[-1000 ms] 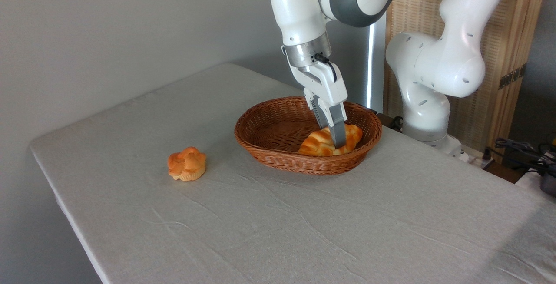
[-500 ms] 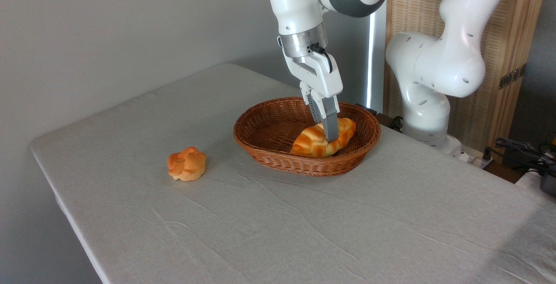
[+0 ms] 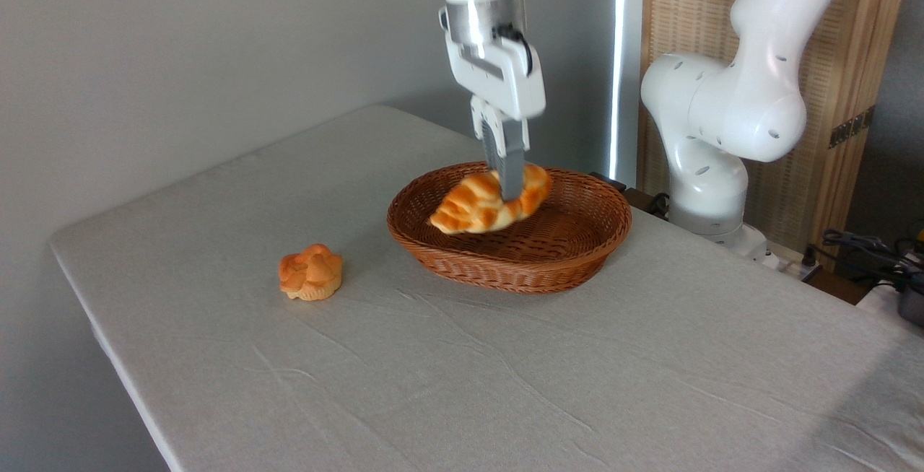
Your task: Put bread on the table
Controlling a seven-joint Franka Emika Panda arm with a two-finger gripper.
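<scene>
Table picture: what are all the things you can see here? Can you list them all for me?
bread: one, golden-yellow with brown plaits, held in the air over the basket.
basket: one, brown wicker, oval, on the table right of the middle.
bun: one, small, orange, on the table left of the basket.
table: one, covered in light grey cloth, fills the lower picture.
screen: one, wood and woven panel, behind the table at the right.
cables: a few, dark, far right edge.
robot arm: one, white and grey, at the back.
gripper: one, white with grey fingers, shut on the bread.
</scene>
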